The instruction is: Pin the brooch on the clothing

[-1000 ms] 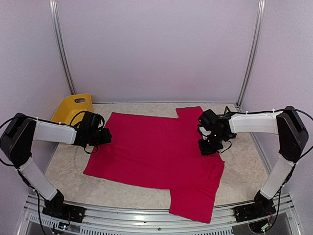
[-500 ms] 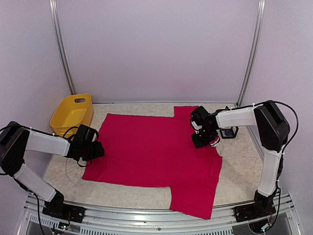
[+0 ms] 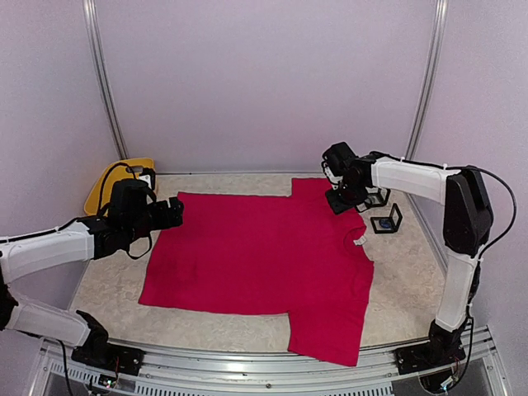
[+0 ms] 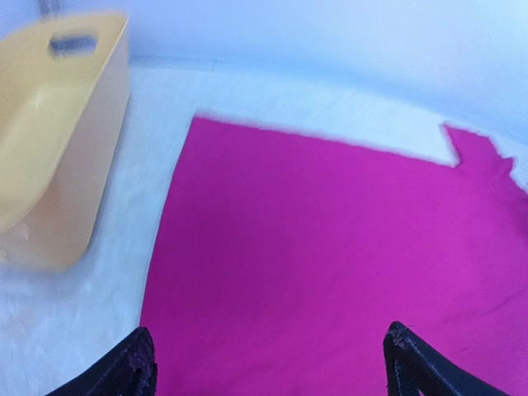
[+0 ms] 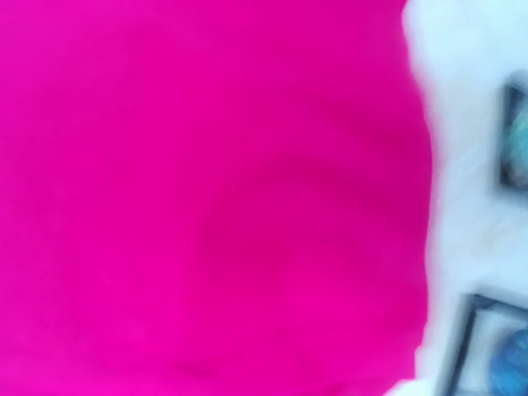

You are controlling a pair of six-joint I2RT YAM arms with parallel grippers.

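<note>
A yellow tub [image 3: 101, 188] stands at the far left corner of the table [image 3: 107, 280], just off the shirt. The left gripper [image 3: 172, 213] hangs over the shirt's far left corner. In its wrist view the 2 fingertips [image 4: 132, 367] stand wide apart with only fabric showing between them, so it holds nothing.

The shirt [image 3: 256, 247] is plain crimson-pink with short sleeves. It is spread flat in the middle of the table and covers most of it. It lies sideways, with the hem to the left and the collar to the right, where a small white label [image 3: 359, 240] shows at the neck. 1 sleeve points toward the far wall and the other reaches the table's near edge. The fabric is smooth apart from a few shallow creases near the collar.

The right gripper [image 3: 337, 200] is over the far sleeve, though I cannot tell whether it touches the fabric. Its wrist view is blurred and shows no fingers, so I cannot tell how its jaws stand.

Right of the collar, 2 small black-framed boxes [image 3: 385, 219] sit on bare table. 1 is partly behind the right arm. The blurred wrist view shows something blue inside them.
</note>
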